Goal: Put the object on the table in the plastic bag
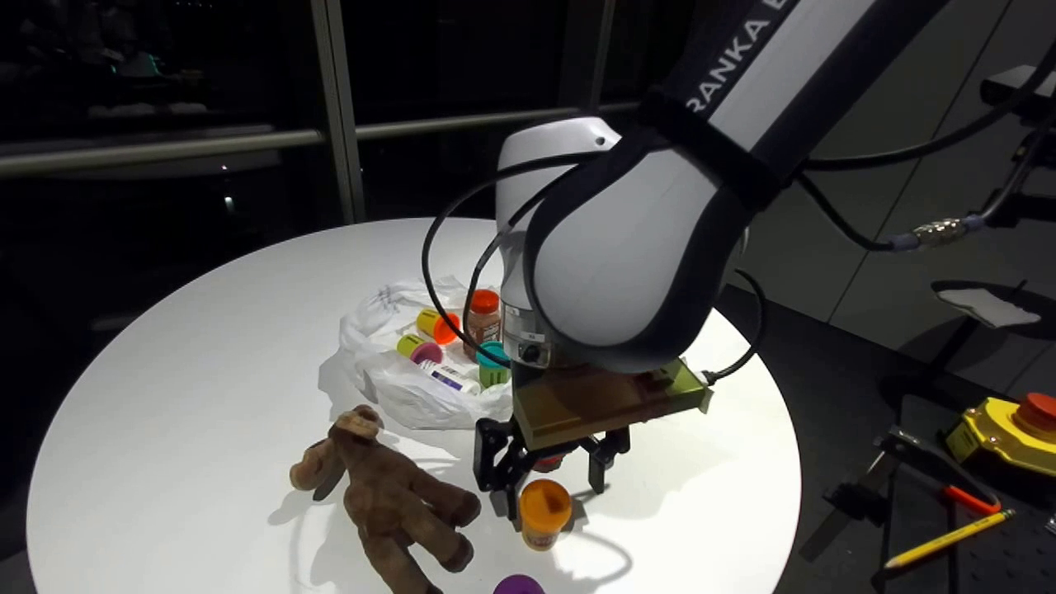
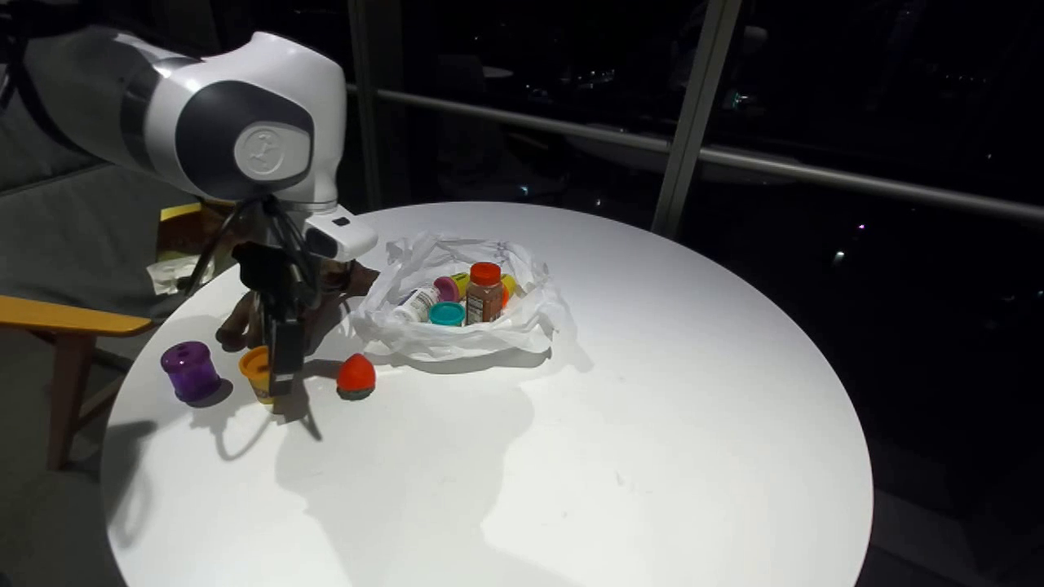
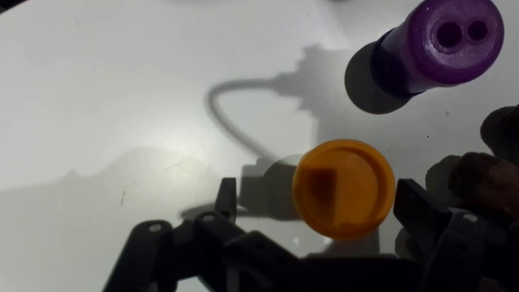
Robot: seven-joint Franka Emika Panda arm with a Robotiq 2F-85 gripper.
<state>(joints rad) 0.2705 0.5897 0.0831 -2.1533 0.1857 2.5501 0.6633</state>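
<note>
Pincer (image 3: 316, 194) stands spread wide, orange-lidded tub (image 3: 352, 192) upright between its 2 fingertips (image 3: 410, 198) in the wrist view. Plastic bag (image 2: 457, 346) on the worktop (image 2: 693, 408) holds 5 containers (image 2: 483, 302).

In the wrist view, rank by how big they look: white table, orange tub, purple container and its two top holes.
1. White table
2. Purple container and orange tub: too close to rank, as the picture's top edge crops the container
3. Left-hand hole
4. Right-hand hole

White table (image 2: 693, 408): plastic bag (image 2: 444, 342), plush toy (image 1: 388, 491), orange tub (image 3: 344, 188), purple container (image 2: 191, 372), red-topped object (image 2: 356, 375).
</note>
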